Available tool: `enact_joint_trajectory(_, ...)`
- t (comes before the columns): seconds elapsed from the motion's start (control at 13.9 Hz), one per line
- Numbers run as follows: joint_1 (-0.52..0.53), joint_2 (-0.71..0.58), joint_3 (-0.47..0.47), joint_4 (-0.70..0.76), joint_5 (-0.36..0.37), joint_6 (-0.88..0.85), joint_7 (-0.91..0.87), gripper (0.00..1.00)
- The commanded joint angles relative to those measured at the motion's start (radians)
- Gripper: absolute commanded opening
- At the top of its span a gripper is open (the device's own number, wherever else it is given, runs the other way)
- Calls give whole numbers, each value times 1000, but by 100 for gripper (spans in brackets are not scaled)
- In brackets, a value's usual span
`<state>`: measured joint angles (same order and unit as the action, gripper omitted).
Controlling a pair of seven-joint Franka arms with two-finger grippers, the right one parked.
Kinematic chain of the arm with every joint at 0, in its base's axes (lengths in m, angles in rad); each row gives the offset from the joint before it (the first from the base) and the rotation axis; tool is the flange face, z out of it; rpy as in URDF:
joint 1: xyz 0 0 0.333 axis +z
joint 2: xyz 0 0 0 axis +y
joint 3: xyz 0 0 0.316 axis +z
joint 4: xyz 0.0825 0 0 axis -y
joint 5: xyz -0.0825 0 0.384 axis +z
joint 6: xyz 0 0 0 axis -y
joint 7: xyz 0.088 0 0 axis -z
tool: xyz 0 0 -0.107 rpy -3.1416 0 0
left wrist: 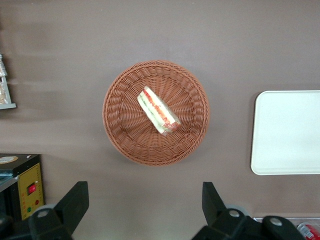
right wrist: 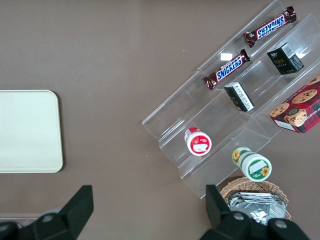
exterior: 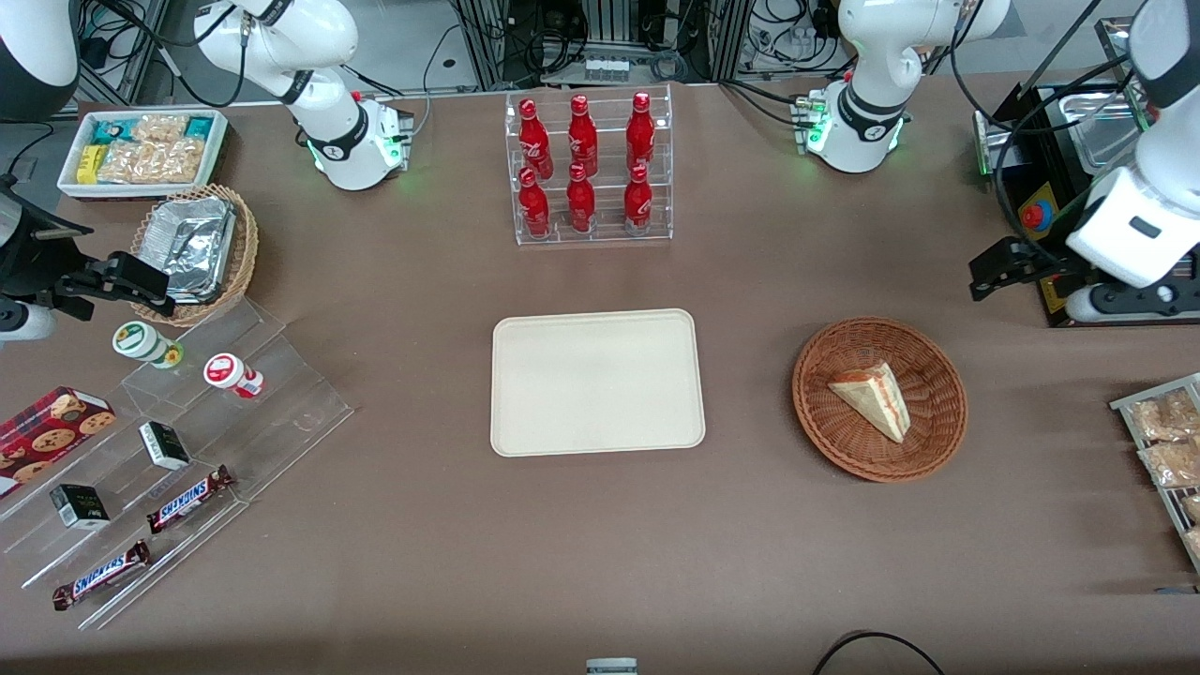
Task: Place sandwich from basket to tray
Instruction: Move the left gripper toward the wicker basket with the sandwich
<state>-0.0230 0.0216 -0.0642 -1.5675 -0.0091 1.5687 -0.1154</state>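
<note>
The sandwich (exterior: 874,397) (left wrist: 158,110), a wrapped pale wedge with red and green layers along its edge, lies in the round reddish-brown wicker basket (exterior: 923,356) (left wrist: 120,130). The cream tray (exterior: 596,382) (left wrist: 287,132) (right wrist: 27,131) lies flat beside the basket, toward the parked arm's end, with nothing on it. My left gripper (exterior: 996,270) (left wrist: 145,200) hangs well above the table, farther from the front camera than the basket and a little toward the working arm's end. It is open, its fingers spread wide with only bare table between them.
A clear rack of red bottles (exterior: 587,169) stands farther from the front camera than the tray. A black control box with a red button (exterior: 1036,216) sits next to my gripper. Bagged snacks (exterior: 1167,441) lie at the working arm's end. A stepped acrylic shelf (exterior: 187,441), a tan foil basket (exterior: 197,244) and a white snack bin (exterior: 141,150) sit at the parked arm's end.
</note>
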Motion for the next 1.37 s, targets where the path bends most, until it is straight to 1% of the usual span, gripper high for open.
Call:
enact_joint_trajectory(0.0, -8, -5, 17, 26, 7, -36, 92, 100)
enact_joint_trajectory(0.29, -8, -2, 17, 26, 11, -52, 99, 100)
enact_joint_trajectory(0.43, -8, 3, 15, 14, 43, -42, 91, 100)
enact_joint_trajectory(0.58, -8, 11, 15, -26, 49, -15, 88, 100)
enact_joint_trajectory(0.79, -9, 3, 15, -153, 49, 123, 68, 100)
enact_joint_trajectory(1.08, -9, -9, 15, -320, 52, 307, -41, 100)
enact_joint_trajectory(1.3, -14, -9, 9, -448, 54, 480, -252, 100)
